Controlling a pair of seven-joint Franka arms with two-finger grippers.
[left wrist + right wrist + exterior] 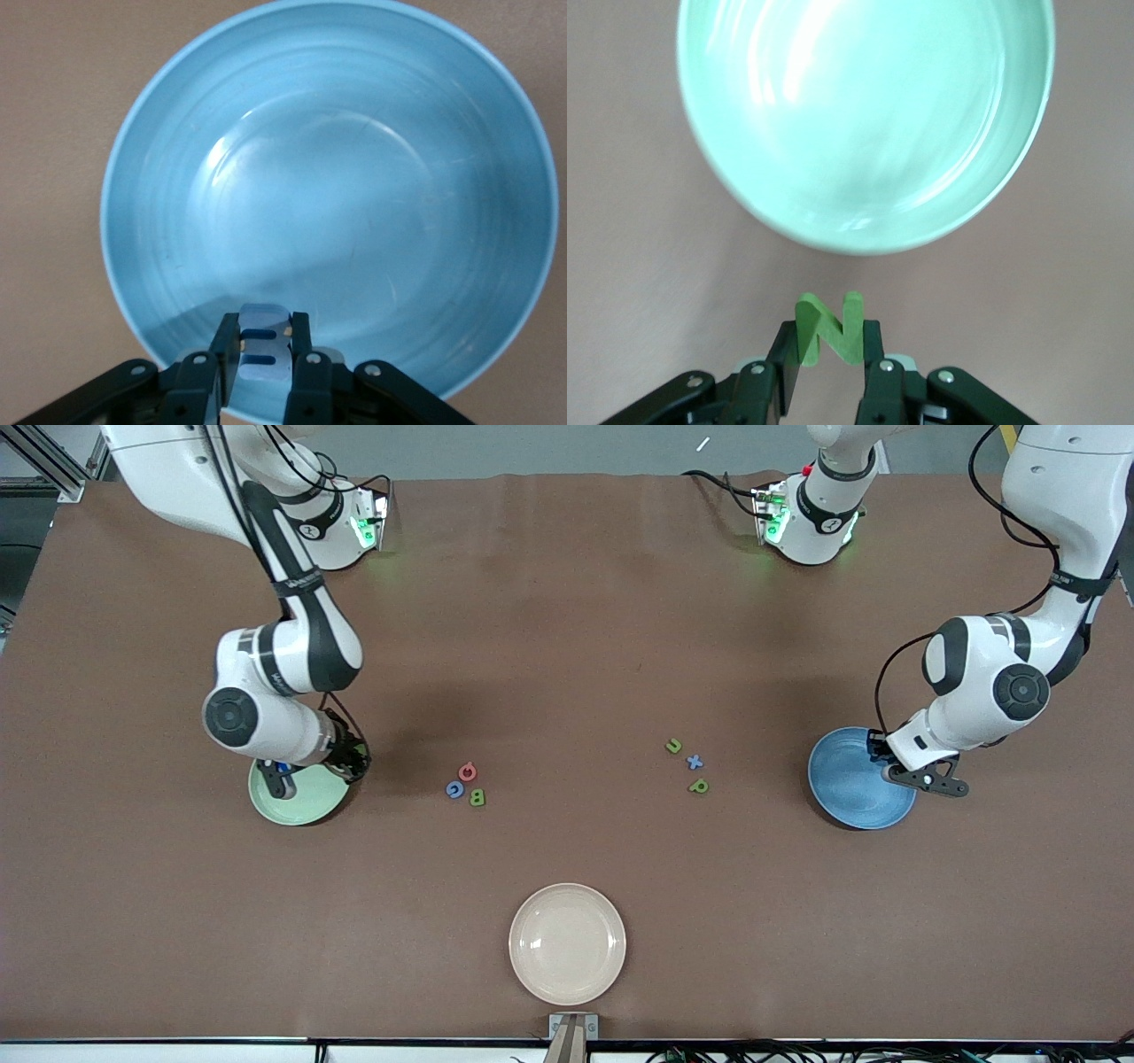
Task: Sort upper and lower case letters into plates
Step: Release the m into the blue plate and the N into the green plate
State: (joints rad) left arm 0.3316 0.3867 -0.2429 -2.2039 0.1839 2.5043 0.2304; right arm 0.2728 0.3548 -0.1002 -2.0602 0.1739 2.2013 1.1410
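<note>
My right gripper (830, 343) is shut on a green letter N (829, 331), held over the table just beside the rim of the pale green plate (859, 124). In the front view this gripper (282, 779) is at that plate's (306, 804) edge. My left gripper (265, 343) is shut on a pale blue letter (264, 351) over the blue plate (337, 195), which shows empty. It is also in the front view (879, 755) over the blue plate (850, 788). A red letter (467, 771), a blue letter (454, 789) and a green B (477, 797) lie together mid-table.
A green letter (673, 746), a blue x (695, 762) and another green letter (698, 786) lie grouped toward the left arm's end. A cream-white plate (567, 943) sits near the table's front edge.
</note>
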